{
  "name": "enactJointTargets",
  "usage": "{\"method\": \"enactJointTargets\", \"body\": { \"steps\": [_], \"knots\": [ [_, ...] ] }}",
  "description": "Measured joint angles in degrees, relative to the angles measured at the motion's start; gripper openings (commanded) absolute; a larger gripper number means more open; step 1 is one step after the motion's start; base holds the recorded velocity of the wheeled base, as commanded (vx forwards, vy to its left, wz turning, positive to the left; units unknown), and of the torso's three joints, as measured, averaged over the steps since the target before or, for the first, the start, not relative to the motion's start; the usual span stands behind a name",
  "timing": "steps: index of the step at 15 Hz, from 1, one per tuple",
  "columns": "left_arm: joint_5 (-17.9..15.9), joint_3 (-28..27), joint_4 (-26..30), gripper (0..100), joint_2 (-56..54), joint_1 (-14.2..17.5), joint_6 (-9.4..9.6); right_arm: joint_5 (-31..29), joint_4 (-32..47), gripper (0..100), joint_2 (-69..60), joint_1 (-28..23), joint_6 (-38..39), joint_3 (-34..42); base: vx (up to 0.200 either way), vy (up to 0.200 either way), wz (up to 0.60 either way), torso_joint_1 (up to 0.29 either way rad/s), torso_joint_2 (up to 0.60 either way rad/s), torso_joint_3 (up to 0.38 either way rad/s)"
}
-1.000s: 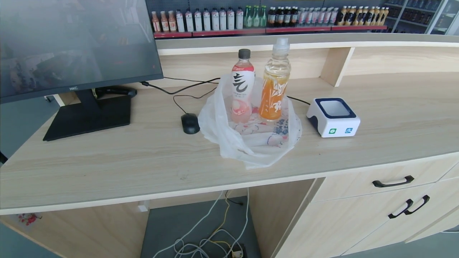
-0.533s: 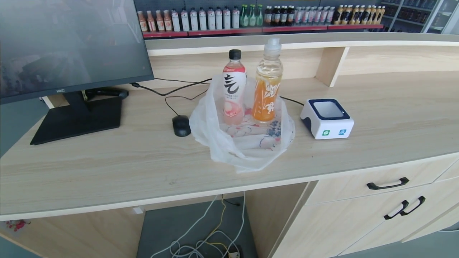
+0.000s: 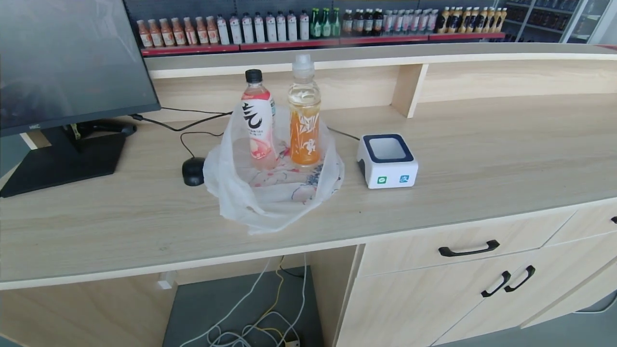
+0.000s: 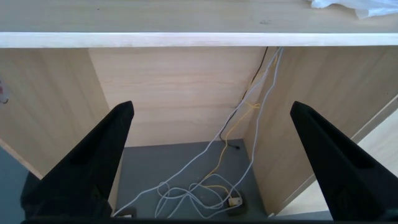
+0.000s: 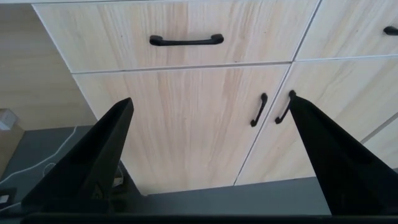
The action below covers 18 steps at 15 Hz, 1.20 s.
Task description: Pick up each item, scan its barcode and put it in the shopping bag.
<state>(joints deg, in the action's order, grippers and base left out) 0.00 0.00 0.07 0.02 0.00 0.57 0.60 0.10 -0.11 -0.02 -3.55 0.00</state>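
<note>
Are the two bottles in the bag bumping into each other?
Apart. The head view shows a clear gap between the pink bottle and the orange bottle, both standing in the shopping bag.

1. A black monitor stands on the wooden counter.
2. A black mouse sits near its stand.
3. Cables lie tangled on the floor below.
4. The drawer has a black handle.

Left claw: both dark fingers spread wide apart, gripping nothing. It is held out in front of the worktop edge, apart from it, and angled downward.
Right claw: fingers likewise spread wide, gripping nothing, also angled downward. Neither claw touches anything.
</note>
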Motion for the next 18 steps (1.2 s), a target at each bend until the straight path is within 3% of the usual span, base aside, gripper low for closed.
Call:
{"method": "enactJointTargets", "body": {
  "steps": [11, 18],
  "knots": [
    [0.0, 0.0, 0.02, 100, 0.0, 0.0, -0.04, -0.02, -0.02, 100, 0.01, -0.05, 0.05, 0.0, 0.0, -0.2, 0.0, 0.003, 0.0, 0.002],
    [0.0, 0.0, 0.0, 100, 0.0, 0.0, -0.13, 0.0, 0.0, 100, 0.04, -0.05, -0.09, 0.0, 0.0, 0.0, 0.0, 0.0, 0.0, 0.0]
  ]
}}
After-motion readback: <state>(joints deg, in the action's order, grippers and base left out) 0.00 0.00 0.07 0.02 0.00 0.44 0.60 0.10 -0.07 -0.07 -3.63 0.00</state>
